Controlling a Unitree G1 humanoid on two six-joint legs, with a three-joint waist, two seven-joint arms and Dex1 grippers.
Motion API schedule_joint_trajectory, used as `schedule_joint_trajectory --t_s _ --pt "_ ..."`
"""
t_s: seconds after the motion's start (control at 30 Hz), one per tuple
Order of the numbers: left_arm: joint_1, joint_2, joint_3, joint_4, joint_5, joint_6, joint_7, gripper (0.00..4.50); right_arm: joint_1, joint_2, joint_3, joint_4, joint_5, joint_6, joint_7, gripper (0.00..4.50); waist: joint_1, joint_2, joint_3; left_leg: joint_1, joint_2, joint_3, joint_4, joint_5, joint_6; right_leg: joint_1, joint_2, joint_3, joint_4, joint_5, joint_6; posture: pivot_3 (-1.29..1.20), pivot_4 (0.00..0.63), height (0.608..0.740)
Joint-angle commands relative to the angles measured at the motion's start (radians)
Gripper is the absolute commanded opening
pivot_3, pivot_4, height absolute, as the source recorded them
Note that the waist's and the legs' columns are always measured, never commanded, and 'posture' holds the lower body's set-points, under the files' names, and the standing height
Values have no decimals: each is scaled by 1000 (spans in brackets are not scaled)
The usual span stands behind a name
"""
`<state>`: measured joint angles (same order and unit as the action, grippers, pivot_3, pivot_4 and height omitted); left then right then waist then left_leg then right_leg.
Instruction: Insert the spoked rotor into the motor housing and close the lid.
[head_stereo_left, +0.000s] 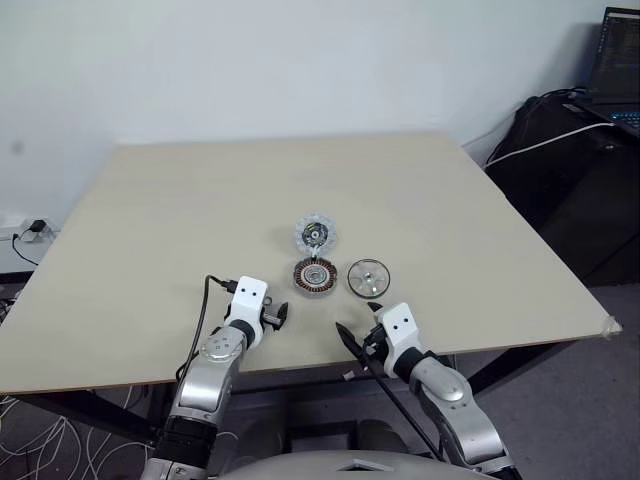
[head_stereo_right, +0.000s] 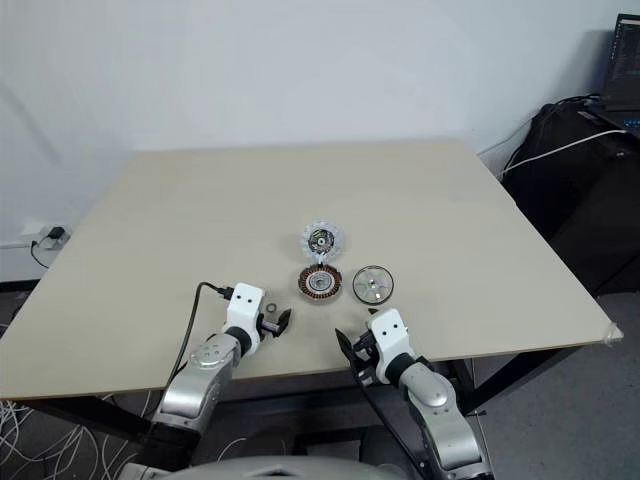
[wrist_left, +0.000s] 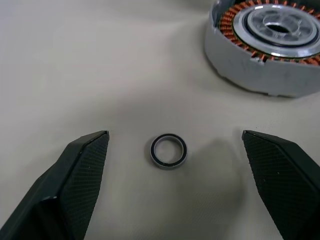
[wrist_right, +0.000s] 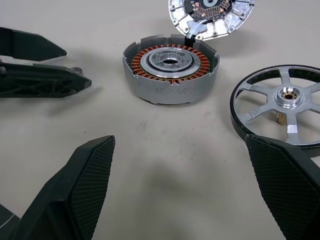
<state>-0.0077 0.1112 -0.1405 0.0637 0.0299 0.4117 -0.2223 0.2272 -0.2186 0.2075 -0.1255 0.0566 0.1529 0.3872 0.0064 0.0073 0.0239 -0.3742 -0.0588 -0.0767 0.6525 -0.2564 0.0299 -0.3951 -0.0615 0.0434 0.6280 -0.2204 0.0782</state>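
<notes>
I see the spoked rotor (wrist_right: 280, 102) flat on the worktop (head_stereo_left: 180, 220), nearest my right gripper (head_stereo_left: 358, 337), just ahead; both grippers' jaws gape empty.

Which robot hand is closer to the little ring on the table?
Left. The left gripper hovers open right over the little ring, its fingers on either side. The right gripper sits farther off, near the spoked rotor.

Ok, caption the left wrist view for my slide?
Open left gripper straddling a small bearing ring on the table, motor housing beyond.
</notes>
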Motion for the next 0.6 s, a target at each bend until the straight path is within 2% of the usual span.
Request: schedule_joint_trajectory --t_s 0.03,0.6 --pt "-30 2 -8 11 0 -1 -11 4500 -12 6 -6 -17 2 -21 -4 4484 0 0 0 0 0 0 0 0 0 0 0 0 0 0 0 0 0 740" --pt "-119 7 -44 123 37 1 -13 4500 -14 10 -7 -14 1 -21 -5 4484 10 0 0 1 0 0 1 0 0 1 0 0 0 1 1 0 0 740"
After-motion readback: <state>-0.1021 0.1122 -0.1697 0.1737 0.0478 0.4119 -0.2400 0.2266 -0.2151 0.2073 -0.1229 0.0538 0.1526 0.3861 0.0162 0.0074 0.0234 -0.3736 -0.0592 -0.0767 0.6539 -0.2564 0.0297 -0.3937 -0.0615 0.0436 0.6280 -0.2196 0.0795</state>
